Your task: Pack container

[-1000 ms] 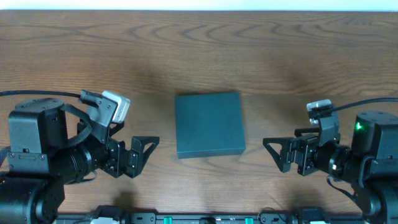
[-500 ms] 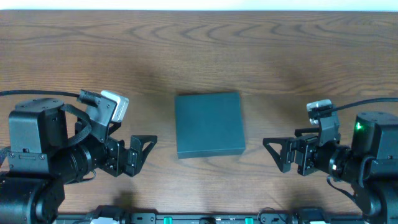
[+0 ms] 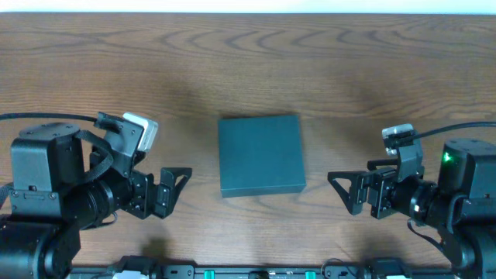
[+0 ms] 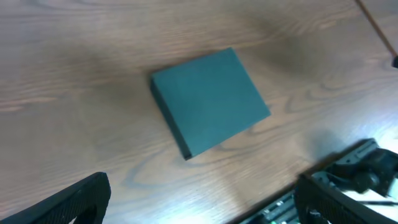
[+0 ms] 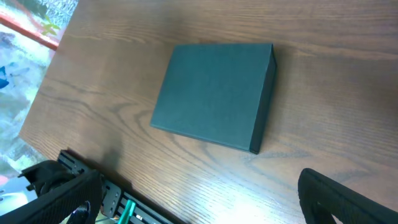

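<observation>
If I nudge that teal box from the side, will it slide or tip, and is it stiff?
The container lies flat and low on the wooden table, so a side push should slide it, not tip it. Its crisp edges and even matte top suggest stiff board, probably light and not slippery.

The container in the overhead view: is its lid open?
No, the container lies shut and flat on the table, its top showing as one smooth dark surface.
</observation>
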Action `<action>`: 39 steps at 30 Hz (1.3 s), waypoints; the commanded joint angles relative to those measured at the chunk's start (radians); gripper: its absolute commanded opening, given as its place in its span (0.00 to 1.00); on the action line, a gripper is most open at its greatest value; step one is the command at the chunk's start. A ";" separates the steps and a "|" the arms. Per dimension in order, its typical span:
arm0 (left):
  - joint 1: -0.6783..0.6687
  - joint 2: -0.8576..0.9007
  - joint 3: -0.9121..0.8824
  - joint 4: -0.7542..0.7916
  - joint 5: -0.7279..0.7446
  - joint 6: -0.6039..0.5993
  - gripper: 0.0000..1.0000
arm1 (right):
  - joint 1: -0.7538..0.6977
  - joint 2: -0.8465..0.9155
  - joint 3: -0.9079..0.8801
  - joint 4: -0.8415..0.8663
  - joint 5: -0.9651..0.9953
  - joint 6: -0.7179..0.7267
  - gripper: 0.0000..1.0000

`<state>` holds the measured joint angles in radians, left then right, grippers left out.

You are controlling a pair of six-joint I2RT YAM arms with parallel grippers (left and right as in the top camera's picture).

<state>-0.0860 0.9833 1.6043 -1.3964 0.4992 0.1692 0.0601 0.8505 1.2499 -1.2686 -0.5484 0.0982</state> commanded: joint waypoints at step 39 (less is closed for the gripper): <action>0.047 -0.967 -1.318 0.724 -0.380 -0.282 0.95 | -0.008 0.000 0.011 -0.004 0.003 -0.010 0.99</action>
<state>-0.0456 0.0441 0.3134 -0.6792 0.1307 -0.1032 0.0601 0.8505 1.2503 -1.2709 -0.5449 0.0978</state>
